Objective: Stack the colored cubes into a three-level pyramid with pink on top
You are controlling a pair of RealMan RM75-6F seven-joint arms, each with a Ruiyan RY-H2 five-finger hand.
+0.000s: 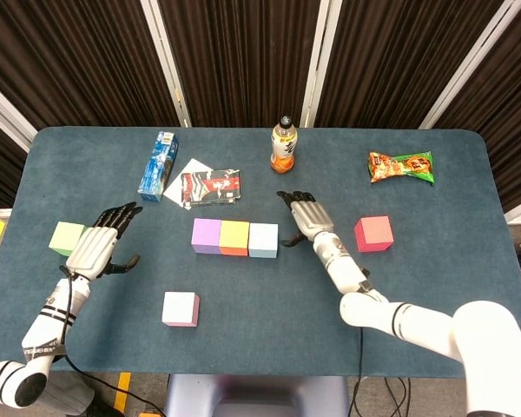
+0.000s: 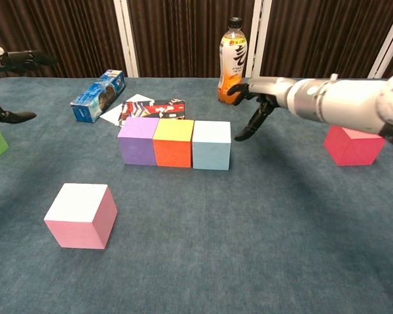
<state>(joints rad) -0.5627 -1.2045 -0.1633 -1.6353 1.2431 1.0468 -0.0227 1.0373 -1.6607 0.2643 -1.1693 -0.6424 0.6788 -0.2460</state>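
Table (image 1: 434, 261): blue cloth top. Right hand (image 1: 308, 217) hovers just right of the row of cubes, fingers apart, holding nothing, not touching. Left hand (image 1: 100, 241) at far left, fingers spread, empty, just right of the green cube (image 1: 67, 237). Row at centre, touching side by side: purple cube (image 1: 206, 235), orange cube (image 1: 234, 237), light blue cube (image 1: 263, 240). Pink cube (image 1: 181, 308) sits alone, near-left. Red cube (image 1: 373, 233) right, well apart. Far side: bottle (image 1: 283, 146), blue box (image 1: 159, 165), snack bag (image 1: 401, 167).
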